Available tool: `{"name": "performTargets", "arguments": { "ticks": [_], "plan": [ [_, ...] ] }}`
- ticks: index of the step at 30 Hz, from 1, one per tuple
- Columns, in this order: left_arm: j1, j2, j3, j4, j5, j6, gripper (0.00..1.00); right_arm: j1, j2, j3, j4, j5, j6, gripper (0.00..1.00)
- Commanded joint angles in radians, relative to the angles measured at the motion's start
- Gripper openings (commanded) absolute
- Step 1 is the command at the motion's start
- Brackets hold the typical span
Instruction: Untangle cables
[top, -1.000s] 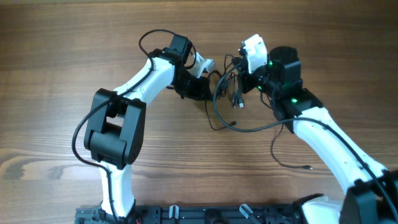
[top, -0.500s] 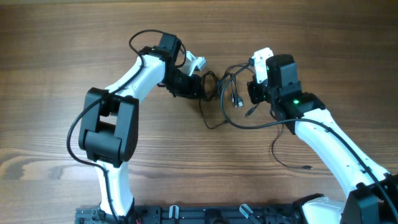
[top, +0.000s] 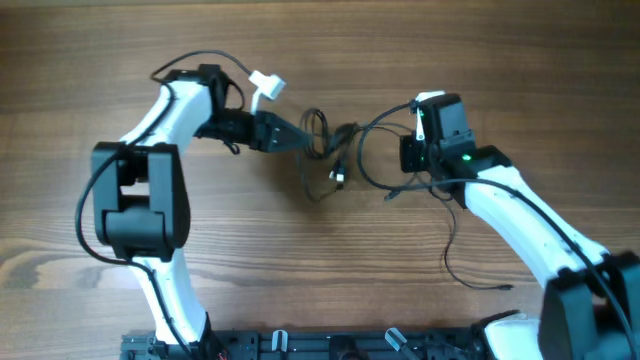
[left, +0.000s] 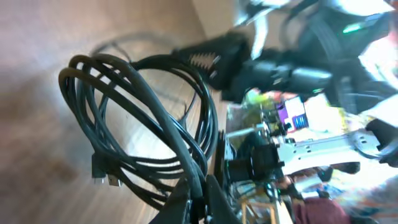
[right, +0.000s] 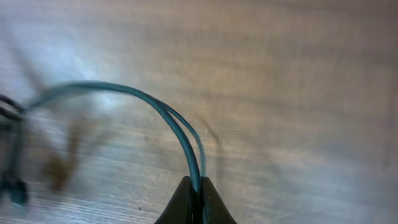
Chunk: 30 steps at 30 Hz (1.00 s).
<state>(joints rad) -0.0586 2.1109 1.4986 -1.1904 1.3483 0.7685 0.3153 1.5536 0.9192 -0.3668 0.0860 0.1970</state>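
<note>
- As the jaws of the left gripper and right gripper clench strands, the cables bunch between them near the bench's middle.
- Pulling-apart step, seemingly; the next move is for the right gripper to open and let go of its strand.

From where I stand there is one table and two arms, a left arm and a right arm. Each carries one gripper, so two in all: the left gripper and the right gripper. The cables make one tangle, perhaps three cords, too knotted to count surely. Two plugs show plainly.
</note>
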Motion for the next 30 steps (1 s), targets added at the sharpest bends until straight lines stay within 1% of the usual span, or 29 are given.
{"name": "performTargets", "arguments": {
  "ticks": [1, 5, 6, 9, 12, 13, 14, 17, 19, 23, 25, 26, 27, 28, 29, 30],
  "plan": [
    [0.041, -0.009, 0.003, -0.004, 0.083, 0.088, 0.04, -0.003, 0.05, 0.01, -0.024, -0.026, 0.103, 0.04],
    [0.047, -0.009, 0.003, -0.004, 0.083, 0.089, 0.04, -0.003, 0.074, 0.01, -0.052, -0.129, 0.101, 0.07],
    [0.045, -0.009, 0.003, -0.004, 0.083, 0.089, 0.04, -0.003, 0.079, 0.01, -0.066, -0.146, 0.102, 0.09],
    [0.043, -0.009, 0.003, -0.004, 0.083, 0.089, 0.04, -0.003, 0.079, 0.01, -0.101, -0.147, 0.101, 0.15],
    [0.043, -0.009, 0.003, -0.004, 0.083, 0.089, 0.04, -0.006, 0.079, 0.01, -0.125, -0.171, 0.102, 0.17],
    [0.043, -0.009, 0.003, -0.004, 0.083, 0.089, 0.04, -0.01, 0.077, 0.011, -0.125, -0.199, 0.102, 0.31],
    [0.043, -0.009, 0.003, -0.004, 0.083, 0.089, 0.04, -0.017, 0.073, 0.017, -0.126, -0.25, 0.1, 0.42],
    [0.043, -0.009, 0.003, -0.004, 0.083, 0.089, 0.04, -0.05, 0.041, 0.056, -0.145, -0.416, 0.094, 0.58],
    [0.043, -0.009, 0.003, -0.004, 0.083, 0.088, 0.04, -0.071, 0.016, 0.088, -0.151, -0.52, 0.094, 0.62],
    [0.043, -0.009, 0.003, -0.004, 0.083, 0.089, 0.04, -0.091, -0.023, 0.121, -0.111, -0.688, 0.11, 0.65],
    [0.043, -0.009, 0.003, -0.004, 0.082, 0.088, 0.04, -0.091, -0.033, 0.121, -0.063, -0.748, 0.191, 0.75],
    [0.043, -0.009, 0.003, -0.004, 0.079, 0.088, 0.04, -0.091, -0.032, 0.121, -0.047, -0.762, 0.234, 0.78],
    [0.043, -0.009, 0.003, -0.004, 0.075, 0.089, 0.04, -0.09, -0.031, 0.119, -0.041, -0.764, 0.266, 0.78],
    [0.043, -0.009, 0.003, -0.003, 0.069, 0.089, 0.04, -0.085, -0.027, 0.112, -0.019, -0.759, 0.341, 0.73],
    [0.043, -0.009, 0.003, -0.003, 0.067, 0.089, 0.04, -0.081, -0.024, 0.105, 0.0, -0.76, 0.393, 0.71],
    [0.043, -0.009, 0.003, -0.003, 0.067, 0.089, 0.04, -0.074, -0.019, 0.094, 0.026, -0.76, 0.467, 0.67]
  ]
}}
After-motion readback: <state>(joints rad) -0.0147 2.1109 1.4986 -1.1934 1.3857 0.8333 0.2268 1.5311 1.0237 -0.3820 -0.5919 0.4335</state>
